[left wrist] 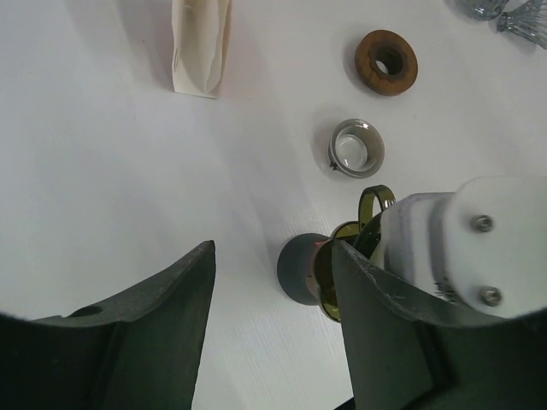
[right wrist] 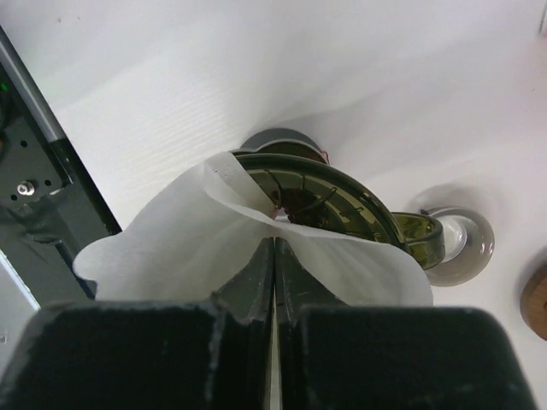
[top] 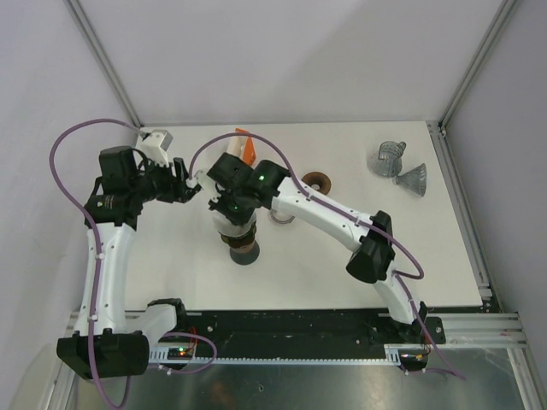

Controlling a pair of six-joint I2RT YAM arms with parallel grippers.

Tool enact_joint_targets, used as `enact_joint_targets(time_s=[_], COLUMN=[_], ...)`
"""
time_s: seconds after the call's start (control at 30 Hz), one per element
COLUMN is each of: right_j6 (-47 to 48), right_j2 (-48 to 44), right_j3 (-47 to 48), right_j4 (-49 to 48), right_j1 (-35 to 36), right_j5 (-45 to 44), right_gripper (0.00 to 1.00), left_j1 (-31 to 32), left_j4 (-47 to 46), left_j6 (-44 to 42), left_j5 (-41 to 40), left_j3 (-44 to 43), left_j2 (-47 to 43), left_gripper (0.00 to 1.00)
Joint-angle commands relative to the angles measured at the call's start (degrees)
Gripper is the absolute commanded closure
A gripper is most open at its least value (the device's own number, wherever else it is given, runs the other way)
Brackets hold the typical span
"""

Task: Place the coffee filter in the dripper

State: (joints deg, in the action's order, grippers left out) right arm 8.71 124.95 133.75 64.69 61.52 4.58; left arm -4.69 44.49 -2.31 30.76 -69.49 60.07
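Observation:
A white coffee filter (right wrist: 162, 252) is pinched at a fold between my right gripper's (right wrist: 273, 249) shut fingers. It hangs spread open just above the rim of the green-tinted dripper (right wrist: 342, 205), and its far edge reaches over the opening. The dripper (top: 242, 242) stands on a dark round base (left wrist: 295, 269) near the middle of the table, under my right gripper (top: 232, 218). My left gripper (left wrist: 273, 256) is open with nothing between its fingers. It hovers to the left of the dripper (left wrist: 329, 278), as the top view also shows for this gripper (top: 190, 184).
A stack of folded filters (left wrist: 201, 43) lies at the back by an orange holder (top: 247, 147). A small metal cup (left wrist: 356, 147) and a brown ring (left wrist: 386, 61) sit right of the dripper. Two glass pieces (top: 400, 167) stand at the back right.

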Motion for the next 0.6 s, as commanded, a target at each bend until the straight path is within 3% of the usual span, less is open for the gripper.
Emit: enact_joint_targets(time_s=[0.0,0.1,0.43,0.57], right_j6=[0.0,-0.5,-1.8,-1.7], right_j2=[-5.5,-8.5,-15.2,-22.3], right_j3=[2.9,1.5,-2.5,-7.5], right_j4=[-4.6,-6.2,-10.7,-14.6], right_j1=[0.4,0.4,0.3,0.2], right_j5=[0.4,0.5,-1.3,-1.4], right_gripper=[1.00,0.99,0.84,0.68], left_j1=[0.5,0.5,0.1,-0.6], left_j4=[1.5,1.2,0.7,0.5], left_j6=[1.5,1.4,0.6,0.2], left_j5=[4.4,4.3,2.6,1.8], left_j3=[0.1,0.1,-0.6,-0.9], left_j2=[-0.7,-0.4,-0.5,-0.3], left_gripper=[0.37,0.37,0.37,0.36])
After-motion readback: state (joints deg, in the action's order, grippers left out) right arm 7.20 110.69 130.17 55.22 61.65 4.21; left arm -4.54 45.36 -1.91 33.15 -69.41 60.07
